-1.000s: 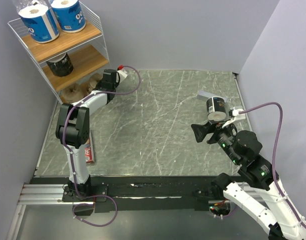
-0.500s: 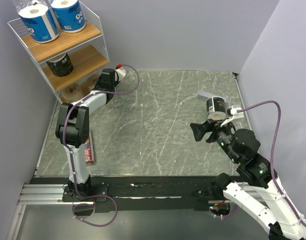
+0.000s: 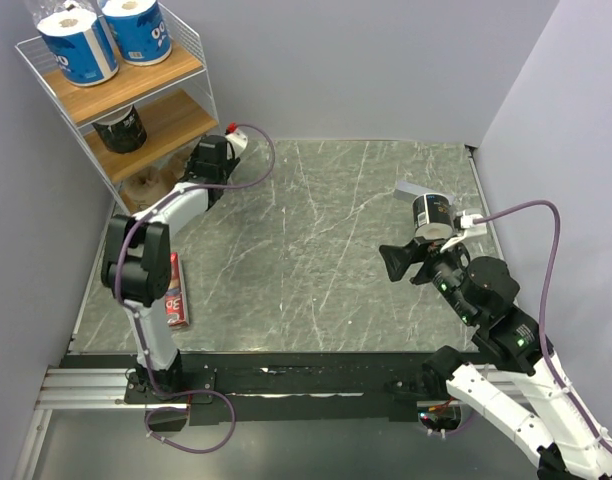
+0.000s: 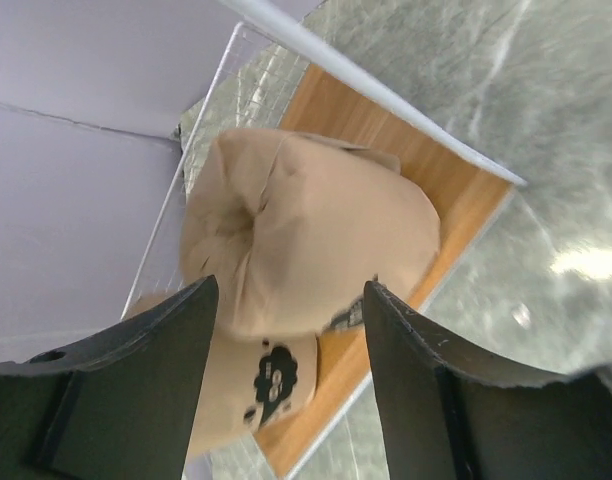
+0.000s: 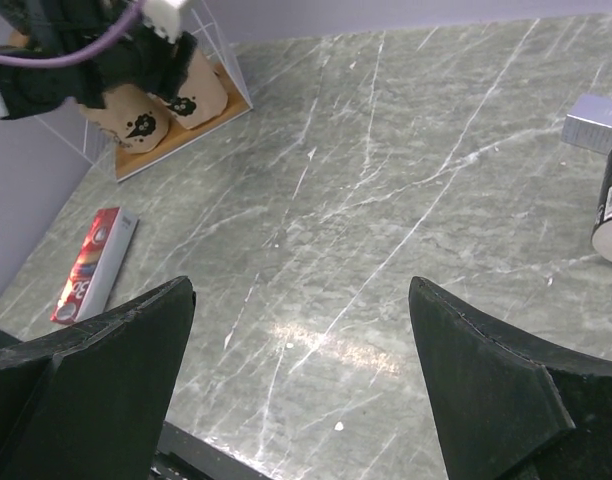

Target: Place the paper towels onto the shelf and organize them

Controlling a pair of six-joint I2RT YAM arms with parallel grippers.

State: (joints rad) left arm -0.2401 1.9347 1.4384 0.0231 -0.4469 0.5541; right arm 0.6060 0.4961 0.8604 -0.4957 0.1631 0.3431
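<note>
"Checking the shelf first: what's on it?"

"Blue rolls on the top board, a black roll on the middle, and a tan roll with a second tan roll on the bottom."

"Left gripper?"

"At the bottom board, spread wide, with the tan roll framed between its fingers. I cannot tell whether they touch."

"Right gripper?"

"Also wide, holding nothing, above the table. The other black roll sits far right, just beside a grey block."
</note>
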